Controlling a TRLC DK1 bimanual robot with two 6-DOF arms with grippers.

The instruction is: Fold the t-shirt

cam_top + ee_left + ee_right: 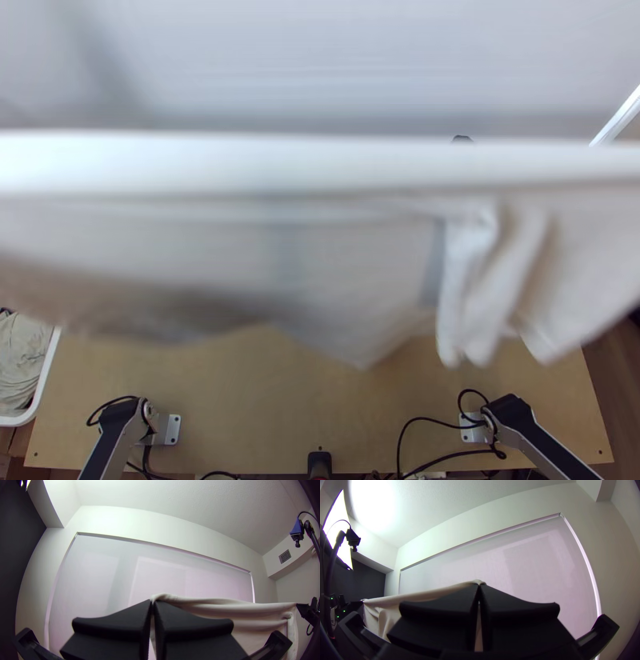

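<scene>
Top view: the pale t-shirt (344, 256) is hanging spread in the air above the light wooden table (240, 400), its taut upper edge running nearly straight across from the left arm's side to the right arm's. Below that edge the cloth is falling loose, with deep vertical folds gathering toward the right arm's side. Whether hem or shoulders are forming the held edge, one cannot tell.

Left wrist view: the left gripper (152, 602) is pressing its black fingers together on one end of the upper edge; from there the cloth is stretching sideways to the other gripper. Right wrist view: the right gripper (479, 585) is likewise pinching the opposite end between closed fingers. The garment is thus lying between the two hands, its held edge joining them and its free part drooping beneath; neither hand is standing clearly nearer to it.

The coming move is probably depending on this relation: the free lower part would be meeting the table first, with both ends descending level. Uneven lowering could be leaving the folded side bunched.

Farther out, the left arm (120, 436) and right arm (544, 444) are rising from their bases at the near edge, and a white bin (48, 368) beside the table is holding crumpled cloth (18, 360).
</scene>
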